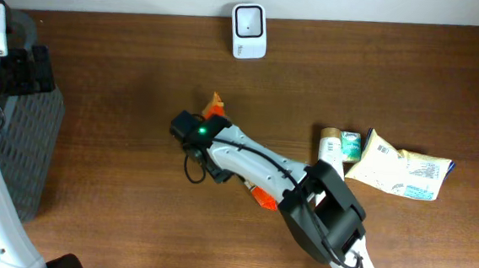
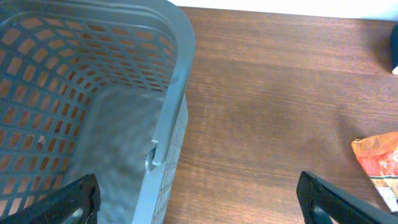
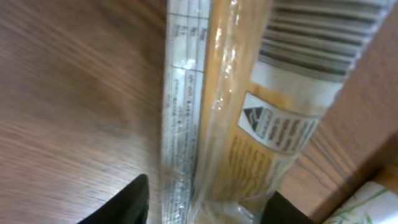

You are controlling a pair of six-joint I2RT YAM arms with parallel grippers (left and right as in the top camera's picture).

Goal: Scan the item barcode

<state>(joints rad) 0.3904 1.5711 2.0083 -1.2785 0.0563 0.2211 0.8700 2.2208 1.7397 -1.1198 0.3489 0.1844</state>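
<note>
Overhead, shows the right gripper (image 1: 210, 118) at mid-frame over the orange snack packet (image 1: 216, 105), below the white scanner (image 1: 248, 31) at top centre. In the right wrist view, straddles that packet with a black finger (image 3: 132, 200) on either side, barcode stripes (image 3: 323, 43) at upper right; cannot tell whether clamping or only flanking it. Holds the left gripper (image 2: 199, 208) spread wide and empty above the table (image 2: 267, 112), beside the grey basket (image 2: 168, 93). Shows a bottle (image 1: 331, 147), green box (image 1: 350, 144) and white pouch (image 1: 402, 166) at right.
</note>
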